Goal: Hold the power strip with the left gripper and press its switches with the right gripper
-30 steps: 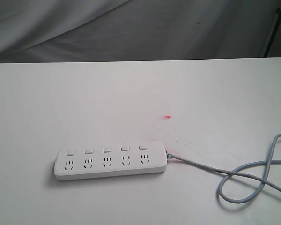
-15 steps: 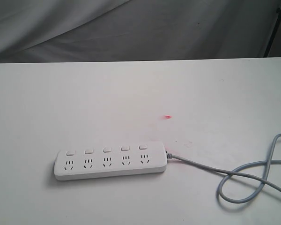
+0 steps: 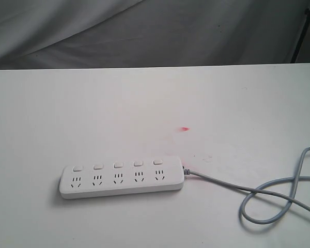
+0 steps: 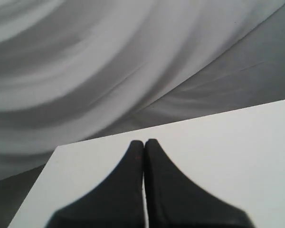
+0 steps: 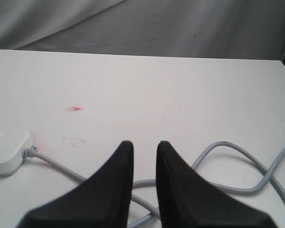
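The power strip [image 3: 122, 178] lies flat on the white table, a long white bar with five sockets. Its switches [image 3: 118, 165] run in a row along the far side. The grey cord [image 3: 271, 199] leaves its right end and loops at the table's right. Neither gripper shows in the exterior view. My left gripper [image 4: 144, 142] is shut and empty, above a bare corner of the table. My right gripper [image 5: 145, 145] stands slightly open with nothing between its fingers, above the cord [image 5: 228, 147]. The strip's end [image 5: 7, 152] lies apart from it.
A small red mark [image 3: 184, 128] sits on the table behind the strip and also shows as a red mark [image 5: 74, 109] in the right wrist view. Grey cloth [image 3: 144, 31] hangs behind the table's far edge. A dark stand [image 3: 301, 31] is at the back right.
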{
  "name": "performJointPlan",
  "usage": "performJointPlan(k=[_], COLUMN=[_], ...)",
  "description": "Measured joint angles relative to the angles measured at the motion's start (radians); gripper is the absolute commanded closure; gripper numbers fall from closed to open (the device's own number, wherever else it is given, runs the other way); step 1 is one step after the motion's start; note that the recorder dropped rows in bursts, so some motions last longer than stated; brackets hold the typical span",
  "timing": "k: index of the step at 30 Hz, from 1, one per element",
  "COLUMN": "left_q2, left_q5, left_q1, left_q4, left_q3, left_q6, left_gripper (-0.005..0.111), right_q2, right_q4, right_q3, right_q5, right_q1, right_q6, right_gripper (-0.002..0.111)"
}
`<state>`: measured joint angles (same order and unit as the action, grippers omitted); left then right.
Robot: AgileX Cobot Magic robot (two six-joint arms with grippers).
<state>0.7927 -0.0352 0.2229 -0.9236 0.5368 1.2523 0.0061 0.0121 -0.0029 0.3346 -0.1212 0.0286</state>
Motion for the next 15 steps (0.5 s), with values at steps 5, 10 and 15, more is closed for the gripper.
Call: performJointPlan(k=[5,10,15], left_q2=[0.159,0.284,0.394], left_q5=[0.044,0.044,0.035], left_q1=[0.180,0.257,0.262], left_q4=[-0.174,-0.207,-0.209], left_q3=[0.000,0.046,0.110], left_q6=[0.100,0.103,0.110], left_gripper=[0.106,0.106,0.106], right_q2=[0.000,0.000,0.000], right_q4=[0.000,0.000,0.000], right_q3=[0.000,0.000,0.000], right_q5=[0.000,0.000,0.000], right_q1=[0.000,0.000,0.000], right_q6=[0.000,0.000,0.000], right_gripper=[0.091,0.091,0.091])
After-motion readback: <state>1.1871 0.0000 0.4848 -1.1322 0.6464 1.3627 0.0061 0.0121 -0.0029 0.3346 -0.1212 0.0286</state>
